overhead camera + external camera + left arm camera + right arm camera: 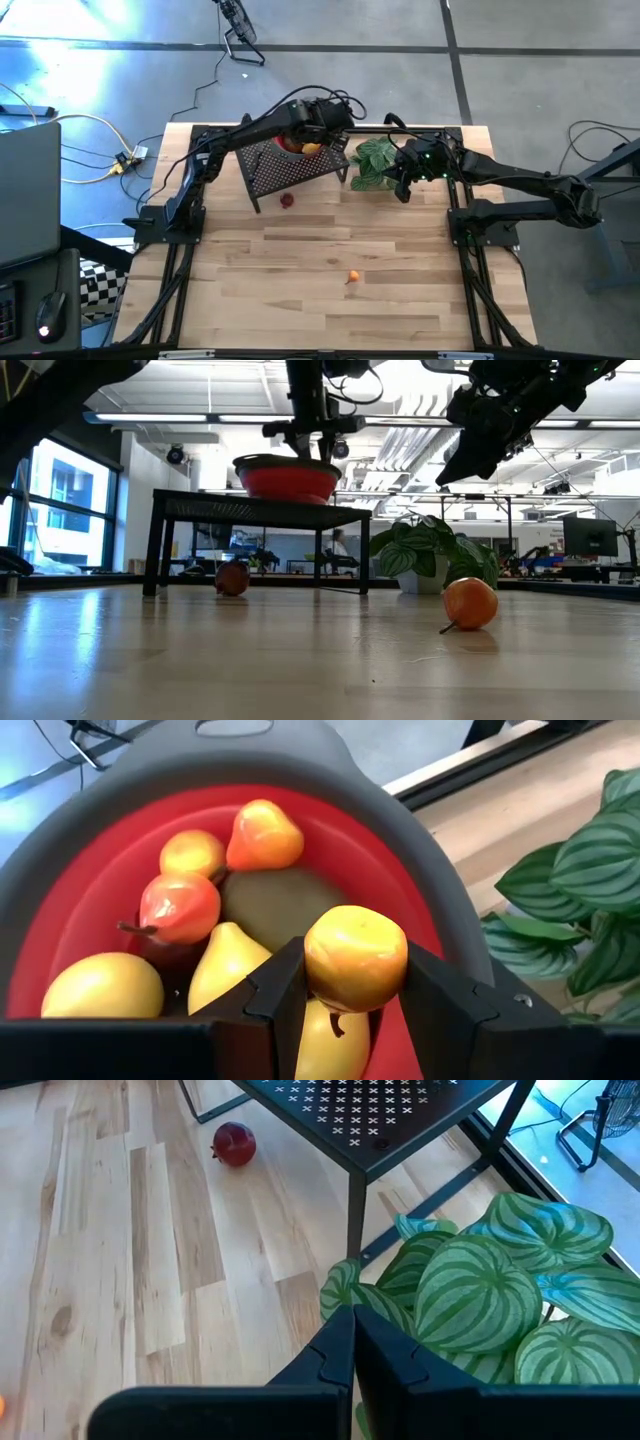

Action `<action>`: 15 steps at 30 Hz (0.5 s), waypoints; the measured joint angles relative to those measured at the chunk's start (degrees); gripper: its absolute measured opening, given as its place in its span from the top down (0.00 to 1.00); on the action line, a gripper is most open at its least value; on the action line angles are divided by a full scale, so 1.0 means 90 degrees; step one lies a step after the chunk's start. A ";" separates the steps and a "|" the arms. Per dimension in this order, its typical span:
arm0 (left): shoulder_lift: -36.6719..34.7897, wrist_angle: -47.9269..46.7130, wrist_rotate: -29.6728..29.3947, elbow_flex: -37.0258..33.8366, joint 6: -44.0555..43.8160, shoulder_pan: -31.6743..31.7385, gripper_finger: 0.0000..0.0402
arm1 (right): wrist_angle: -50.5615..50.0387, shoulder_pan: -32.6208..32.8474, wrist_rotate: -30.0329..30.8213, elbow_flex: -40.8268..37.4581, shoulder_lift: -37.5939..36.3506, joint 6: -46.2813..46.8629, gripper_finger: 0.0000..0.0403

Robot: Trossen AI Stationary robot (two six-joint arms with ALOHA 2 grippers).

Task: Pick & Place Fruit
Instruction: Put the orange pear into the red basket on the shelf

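My left claw (355,985) pinches a yellow-orange fruit (356,958) over the red bowl (405,900) of fruit on the black perforated stand (290,170). My right claw (352,1365) is pressed together above the leafy plant (500,1275). Red fruit (287,200) and orange fruit (353,277) lie on the desk (400,290)

At least eight pieces of fruit are being seen at the red bowl (420,920): at least seven lying inside it, one yellow-orange fruit (355,958) being held above it. Two more are lying off the bowl on the table: one dark red fruit (287,200), one orange fruit (353,277). One leafy plant (375,160) is standing beside the bowl.
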 joint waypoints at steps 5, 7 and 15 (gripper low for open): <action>0.0012 -0.0005 -0.0002 0.0000 0.0001 0.0000 0.66 | 0.0000 0.0000 0.0000 0.0000 0.0000 0.0002 0.99; 0.0012 -0.0006 0.0000 0.0000 0.0002 0.0000 0.66 | 0.0001 0.0000 0.0000 0.0000 0.0000 0.0002 0.99; 0.0009 0.0004 -0.0143 0.0001 0.0021 0.0000 0.60 | 0.0000 0.0000 0.0000 0.0000 0.0000 0.0002 0.99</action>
